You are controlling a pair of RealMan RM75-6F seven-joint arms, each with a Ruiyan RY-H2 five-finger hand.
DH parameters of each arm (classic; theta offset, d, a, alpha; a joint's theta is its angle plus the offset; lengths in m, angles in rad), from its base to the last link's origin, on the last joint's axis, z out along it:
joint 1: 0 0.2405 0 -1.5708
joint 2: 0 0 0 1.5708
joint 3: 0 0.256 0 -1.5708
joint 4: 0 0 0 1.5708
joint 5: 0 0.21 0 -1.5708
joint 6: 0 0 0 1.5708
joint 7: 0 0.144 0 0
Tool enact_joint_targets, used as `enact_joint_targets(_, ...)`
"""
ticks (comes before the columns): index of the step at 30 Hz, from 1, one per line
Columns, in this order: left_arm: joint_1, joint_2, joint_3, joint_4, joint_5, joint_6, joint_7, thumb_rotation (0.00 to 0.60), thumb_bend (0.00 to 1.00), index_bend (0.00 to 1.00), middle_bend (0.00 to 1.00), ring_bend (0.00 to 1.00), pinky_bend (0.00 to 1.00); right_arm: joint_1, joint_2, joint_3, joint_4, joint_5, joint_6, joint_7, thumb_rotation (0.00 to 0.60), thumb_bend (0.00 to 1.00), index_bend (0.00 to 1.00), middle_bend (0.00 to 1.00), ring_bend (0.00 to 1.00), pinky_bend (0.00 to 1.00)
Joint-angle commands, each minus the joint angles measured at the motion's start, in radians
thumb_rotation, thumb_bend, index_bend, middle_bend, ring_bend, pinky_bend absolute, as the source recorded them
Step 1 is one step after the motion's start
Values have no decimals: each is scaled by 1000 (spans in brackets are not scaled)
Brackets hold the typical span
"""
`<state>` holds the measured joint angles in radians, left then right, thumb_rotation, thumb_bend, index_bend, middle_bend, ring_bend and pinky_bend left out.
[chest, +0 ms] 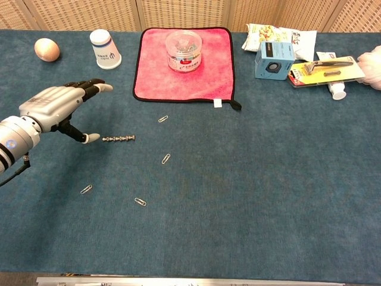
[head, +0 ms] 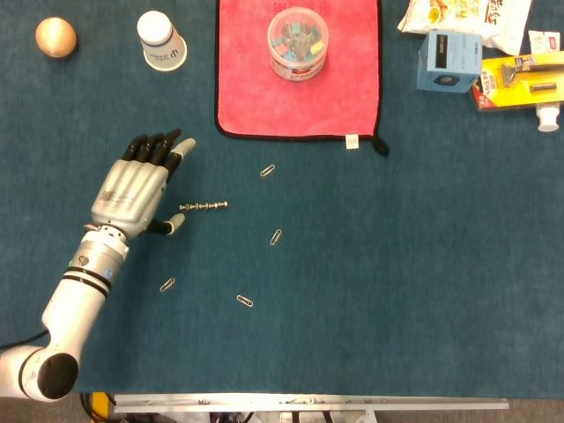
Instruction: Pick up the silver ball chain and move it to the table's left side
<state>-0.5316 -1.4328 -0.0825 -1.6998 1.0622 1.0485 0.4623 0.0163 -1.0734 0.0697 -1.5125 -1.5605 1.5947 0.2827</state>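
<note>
Silver ball chain (head: 204, 206): short, straight, lying flat on the counter (head: 397, 291) left of centre, just beside the thumb tip of the left hand (head: 134, 191), not yet touched. Likely light and limp, smooth metal beads, prone to slip or droop from a loose hold; best pinched near the middle, thumb against a fingertip, low to the surface. Left hand spread wide, holding nothing, palm down. Right hand out of both views.

Counter covered in dark blue felt-like cloth, soft and grippy. Pink towel (head: 247, 79) with black edging, plush, under a clear round plastic tub (head: 298, 41) of clips. Blue box (head: 448, 60), stiff card. White paper cup (head: 161, 40), upturned. Egg (head: 55, 37), smooth, brown. Paper clips (head: 268, 170) scattered, thin wire.
</note>
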Motion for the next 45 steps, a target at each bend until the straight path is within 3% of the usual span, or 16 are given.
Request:
enact_joint_targets(1, -7, -15, 3, 17, -9, -7, 0, 600, 228, 0, 0, 0, 49, 0, 0, 0, 1, -1, 1, 1, 600, 0, 67, 68, 0, 0)
enact_joint_targets(18, -58, -97, 0, 118, -55, -66, 1, 600, 228, 0, 0, 0, 49, -15, 5, -15, 7, -45, 44, 26, 600, 0, 76, 80, 0, 0)
enact_joint_targets(45, -97, -166, 9, 219, -124, -70, 64, 600, 228, 0, 0, 0, 49, -19, 1, -5, 12, -23, 48, 30, 600, 0, 76, 84, 0, 0)
